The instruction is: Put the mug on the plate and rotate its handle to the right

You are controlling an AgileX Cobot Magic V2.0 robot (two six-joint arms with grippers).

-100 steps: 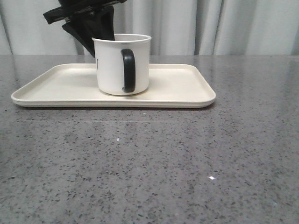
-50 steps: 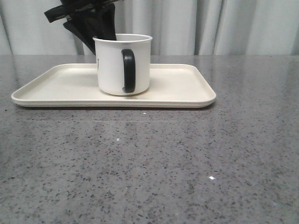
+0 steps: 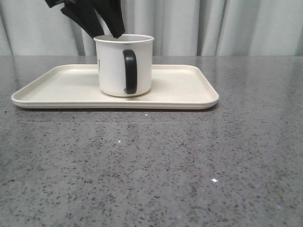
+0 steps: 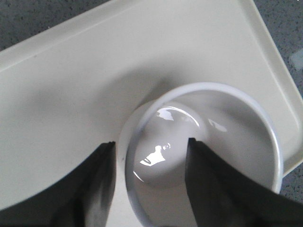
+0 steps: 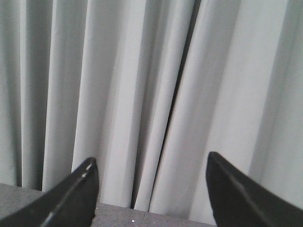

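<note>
The white mug (image 3: 113,66) stands upright on the cream plate (image 3: 57,87), left of its middle. Its black handle (image 3: 130,71) faces the front camera. My left gripper (image 3: 108,32) is open just above the mug's back left rim and holds nothing. In the left wrist view the left gripper (image 4: 150,144) has one finger outside the mug (image 4: 227,142) and one over its inside, with the plate (image 4: 71,85) beneath. My right gripper (image 5: 150,161) is open and empty, facing the curtain; it does not show in the front view.
The grey speckled table (image 3: 151,165) stretches in front of the plate. Pale curtains (image 3: 236,26) hang behind the table's far edge. The plate's right part (image 3: 184,85) carries nothing.
My left gripper has risen from the mug's rim and now sits higher in the front view. The mug stays on the plate with its handle toward the camera.
</note>
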